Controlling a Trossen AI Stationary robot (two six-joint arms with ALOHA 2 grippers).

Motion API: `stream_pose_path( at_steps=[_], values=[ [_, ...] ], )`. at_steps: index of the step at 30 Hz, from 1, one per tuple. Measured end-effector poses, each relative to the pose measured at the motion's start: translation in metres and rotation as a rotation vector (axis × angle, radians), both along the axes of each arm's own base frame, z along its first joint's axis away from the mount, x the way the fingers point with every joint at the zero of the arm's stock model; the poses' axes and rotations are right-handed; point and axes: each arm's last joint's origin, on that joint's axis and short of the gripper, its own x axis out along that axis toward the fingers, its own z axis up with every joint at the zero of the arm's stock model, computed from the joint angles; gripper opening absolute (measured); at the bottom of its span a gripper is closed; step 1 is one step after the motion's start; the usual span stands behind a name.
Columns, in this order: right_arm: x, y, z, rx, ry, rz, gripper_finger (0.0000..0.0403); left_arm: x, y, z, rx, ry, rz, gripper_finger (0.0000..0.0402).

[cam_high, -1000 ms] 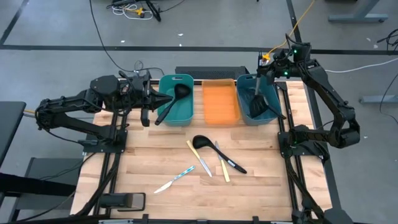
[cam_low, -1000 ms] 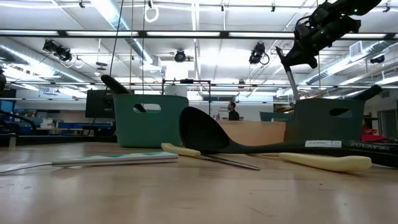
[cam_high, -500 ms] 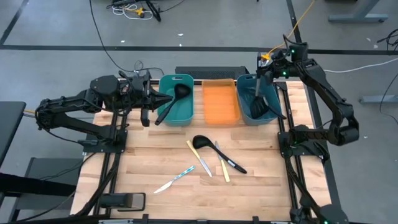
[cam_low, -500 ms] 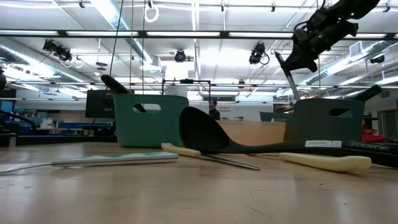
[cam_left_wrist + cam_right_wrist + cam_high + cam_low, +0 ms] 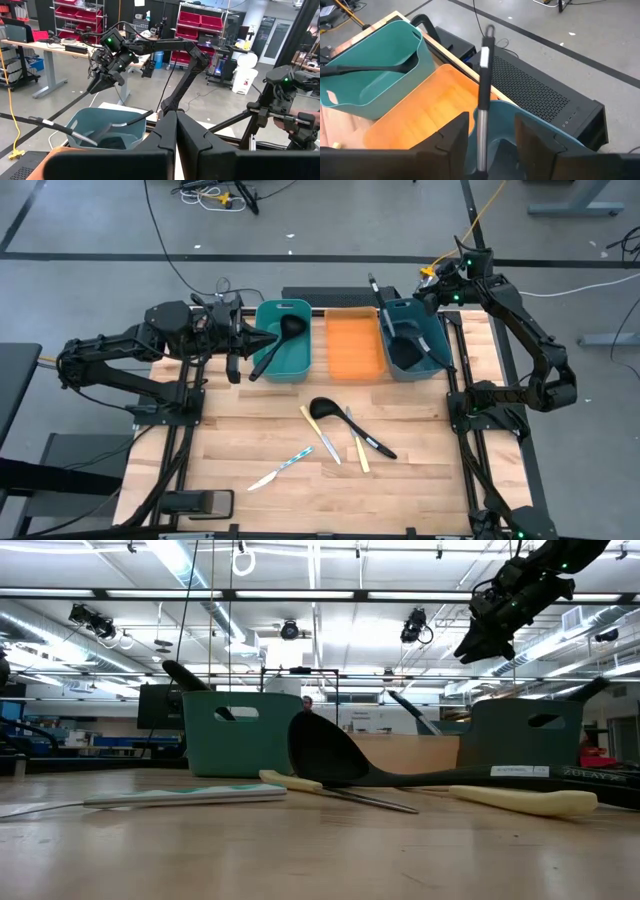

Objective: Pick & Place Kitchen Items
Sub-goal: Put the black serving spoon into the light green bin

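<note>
A black spatula (image 5: 392, 320) stands tilted in the right teal bin (image 5: 436, 330). Its head is down inside and its handle (image 5: 483, 85) leans on the bin's far-left rim. My right gripper (image 5: 422, 296) hangs open above that bin, its fingers (image 5: 451, 140) clear of the handle. My left gripper (image 5: 268, 340) is shut and holds nothing, level at the left teal bin (image 5: 296, 360), where a black ladle (image 5: 290, 328) leans. On the table lie a black ladle (image 5: 322, 408), two yellow-handled knives (image 5: 320, 436) and a light-blue knife (image 5: 282, 468).
An orange tray (image 5: 353, 345) sits between the two bins. A second black utensil (image 5: 442, 360) leans over the right bin's near-right rim. A black box (image 5: 340, 296) stands behind the tray. Bare wood lies at the near left and near right of the table.
My right gripper has opened and let go of the spatula. The spatula's handle, which stood upright under the fingers, has tipped toward the table's far left and now rests on the bin's rim. Its head has stayed in the bin.
</note>
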Motion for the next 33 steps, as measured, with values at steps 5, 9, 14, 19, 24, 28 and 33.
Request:
stream_pose_path(
  at_steps=[5, 9, 14, 19, 24, 28, 33],
  values=[
    [0.000, 0.000, 0.000, 0.001, 0.000, 0.000, 0.0170, 0.000, 0.000, 0.000, 0.000, 0.000, 0.000, 0.0004],
    [0.000, 0.000, 0.000, 0.002, -0.004, -0.003, 0.0171, 0.000, 0.000, 0.000, 0.000, 0.000, 0.000, 0.0008],
    [0.002, 0.003, 0.004, -0.025, -0.012, 0.010, 0.0156, 0.000, 0.000, 0.000, -0.001, 0.000, 0.001, 0.0007],
    [0.008, 0.010, 0.014, -0.097, -0.025, 0.016, 0.0125, 0.000, 0.000, 0.000, -0.001, 0.000, 0.006, 0.0006],
    [0.013, 0.020, 0.024, -0.169, -0.017, 0.010, 0.0092, 0.000, 0.001, 0.000, 0.000, 0.000, 0.021, 0.0009],
    [0.017, 0.028, 0.029, -0.204, -0.016, 0.012, 0.0071, 0.000, 0.001, 0.000, 0.000, 0.000, 0.021, 0.0004],
    [0.022, 0.038, 0.035, -0.215, -0.034, 0.025, 0.0052, 0.000, 0.001, 0.000, 0.001, 0.001, 0.025, 0.0009]
  ],
)
